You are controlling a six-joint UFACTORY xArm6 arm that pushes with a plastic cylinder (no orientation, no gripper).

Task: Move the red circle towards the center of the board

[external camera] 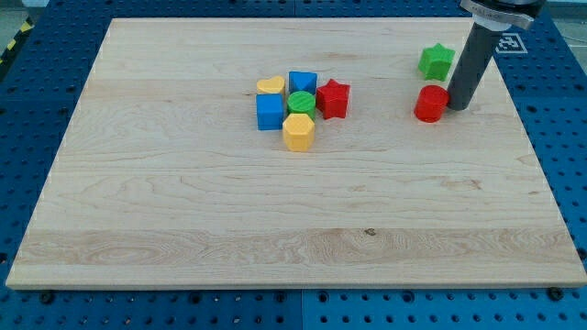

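Note:
The red circle (429, 104) lies on the wooden board (275, 220) at the view's upper right. My tip (456, 106) stands right at the red circle's right side, touching or almost touching it. The dark rod rises from there to the view's top right. A green star (437, 61) lies just above the red circle, to the left of the rod.
A cluster of blocks sits near the board's upper middle: a red star (333, 98), a green circle (301, 102), a yellow hexagon (298, 132), a yellow heart (270, 86), and two blue blocks (270, 112) (303, 82). Blue perforated table surrounds the board.

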